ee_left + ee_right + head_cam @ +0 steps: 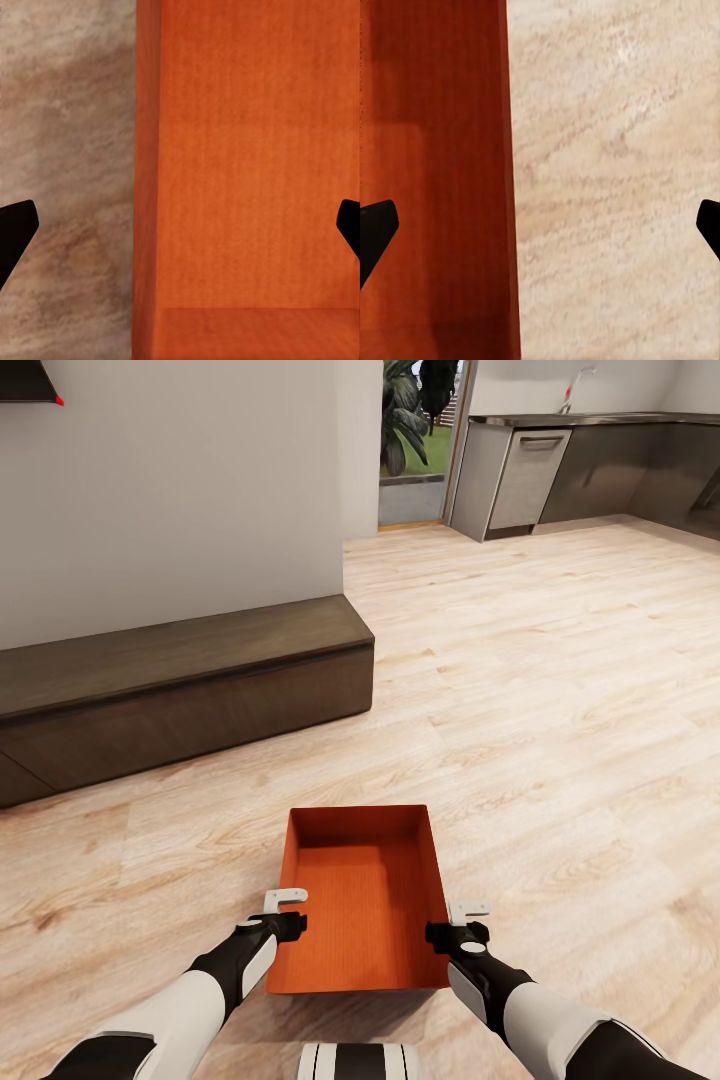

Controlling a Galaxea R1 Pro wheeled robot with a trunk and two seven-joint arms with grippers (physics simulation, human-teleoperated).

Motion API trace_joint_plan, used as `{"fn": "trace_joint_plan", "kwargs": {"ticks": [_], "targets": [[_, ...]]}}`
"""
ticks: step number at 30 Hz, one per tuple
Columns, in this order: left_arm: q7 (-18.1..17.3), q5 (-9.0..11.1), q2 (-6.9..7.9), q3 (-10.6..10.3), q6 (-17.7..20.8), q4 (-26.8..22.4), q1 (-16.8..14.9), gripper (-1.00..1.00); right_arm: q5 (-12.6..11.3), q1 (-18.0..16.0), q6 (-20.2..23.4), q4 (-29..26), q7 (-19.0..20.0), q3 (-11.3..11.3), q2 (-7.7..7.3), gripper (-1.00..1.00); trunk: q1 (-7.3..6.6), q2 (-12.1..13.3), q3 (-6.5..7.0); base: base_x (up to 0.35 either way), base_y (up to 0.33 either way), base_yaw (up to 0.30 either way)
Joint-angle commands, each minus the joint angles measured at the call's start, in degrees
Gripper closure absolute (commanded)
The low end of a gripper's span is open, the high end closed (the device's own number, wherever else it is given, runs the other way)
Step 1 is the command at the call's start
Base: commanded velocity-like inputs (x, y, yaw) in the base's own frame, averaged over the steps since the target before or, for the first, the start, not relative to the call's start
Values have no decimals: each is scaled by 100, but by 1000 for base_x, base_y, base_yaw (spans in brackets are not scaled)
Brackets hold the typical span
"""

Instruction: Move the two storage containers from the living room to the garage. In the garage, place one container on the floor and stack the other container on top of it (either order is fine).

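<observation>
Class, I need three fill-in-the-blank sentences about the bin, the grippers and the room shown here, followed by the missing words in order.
1. The storage container is ______ in colour.
2. The left gripper and right gripper sit on opposite long sides of the container, so it lies ______ them.
3. The low dark cabinet stands against a wall, on a floor of light ______ planks.

Missing words: orange-red; between; wood

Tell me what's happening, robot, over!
Left end effector and right end effector open, one straddling each side wall of the orange bin. Bin on the wood floor. Dark cabinet ahead left, clear of the bin.
</observation>
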Motion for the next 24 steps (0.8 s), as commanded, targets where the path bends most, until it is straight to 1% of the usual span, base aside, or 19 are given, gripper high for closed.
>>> {"fn": "trace_joint_plan", "kwargs": {"ticks": [1, 15, 22, 24], "targets": [[22, 41, -2, -6, 32, -13, 1, -100, -59, -3, -23, 3, -19, 47, 1, -100, -1, -1, -4, 0, 0, 0], [31, 49, -6, -5, 41, -13, 1, -100, -65, -3, -23, 3, -19, 44, -8, -100, -1, -1, -4, 0, 0, 0], [38, 59, -3, -5, 49, -13, 1, -100, -65, -3, -22, 3, -19, 44, -8, -100, 153, -282, -129, 0, 0, 0], [39, 62, -2, -5, 50, -13, 1, -100, -65, -3, -21, 3, -19, 47, -8, -100, 153, -282, -129, 0, 0, 0]]}}
